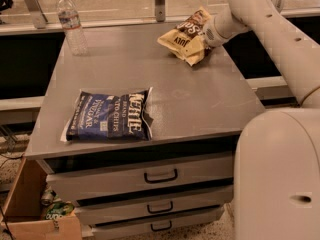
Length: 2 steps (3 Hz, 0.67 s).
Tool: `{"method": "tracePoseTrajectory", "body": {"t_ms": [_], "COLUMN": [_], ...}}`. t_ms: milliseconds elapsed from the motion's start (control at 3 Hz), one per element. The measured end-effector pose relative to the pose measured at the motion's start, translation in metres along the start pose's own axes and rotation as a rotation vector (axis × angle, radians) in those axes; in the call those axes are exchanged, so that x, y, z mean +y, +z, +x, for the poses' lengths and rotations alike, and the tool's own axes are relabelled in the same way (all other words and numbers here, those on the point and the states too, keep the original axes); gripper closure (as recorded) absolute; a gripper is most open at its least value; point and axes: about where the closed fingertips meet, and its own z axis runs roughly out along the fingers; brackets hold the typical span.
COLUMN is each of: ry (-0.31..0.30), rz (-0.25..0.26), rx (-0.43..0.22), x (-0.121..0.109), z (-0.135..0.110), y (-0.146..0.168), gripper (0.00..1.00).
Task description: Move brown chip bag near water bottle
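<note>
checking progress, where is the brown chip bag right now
In the camera view the brown chip bag is at the far right corner of the table, against the gripper, across from the water bottle at far left.

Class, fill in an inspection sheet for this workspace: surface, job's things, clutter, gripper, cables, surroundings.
Surface: grey table top, flat, over three drawers.
Job's things: brown chip bag at the far right; water bottle upright at the far left corner, well apart.
Clutter: blue Kettle chip bag lying flat near the front left.
Gripper: gripper at the brown chip bag's right side, against it.
Cables: thin dark lines low at left, possibly wires; unclear.
Surroundings: open cardboard box on the floor at left.
</note>
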Motion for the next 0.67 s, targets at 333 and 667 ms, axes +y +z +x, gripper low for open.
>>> {"method": "tracePoseTrajectory", "body": {"t_ms": [333,667], "ry": [-0.061,-0.100], "rz": [-0.023,-0.032], "rx": [-0.015,-0.025], "x": [0.002,0.002], "z": [-0.020,-0.032], "y": [-0.025,-0.042], "gripper": [0.00,0.00]}}
